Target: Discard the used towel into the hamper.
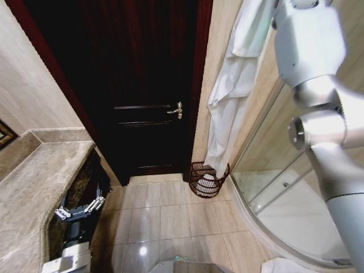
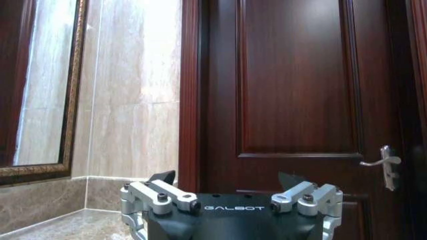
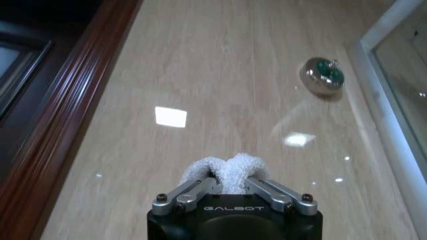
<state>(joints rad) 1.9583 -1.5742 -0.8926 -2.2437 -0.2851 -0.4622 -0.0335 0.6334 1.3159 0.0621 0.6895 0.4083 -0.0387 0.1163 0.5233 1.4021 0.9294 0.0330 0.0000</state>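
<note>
Right wrist view: the right gripper (image 3: pixel 230 182) pinches the white towel (image 3: pixel 230 170) in its jaws. Left gripper (image 2: pixel 230 187) hangs spread apart, holding nothing, beside the worktop (image 1: pixel 34 187).

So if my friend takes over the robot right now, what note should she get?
Right pincer: raised high by the wall, shut on the white towel, which hangs down the wall above the hamper.
Left pincer: open, parked low beside the stone counter, holding nothing.
Hamper: on the floor tiles between the dark door and the glass shower; something white already lies inside.
Done: towel gripped.
Left: lower the towel into the hamper and let go.
</note>
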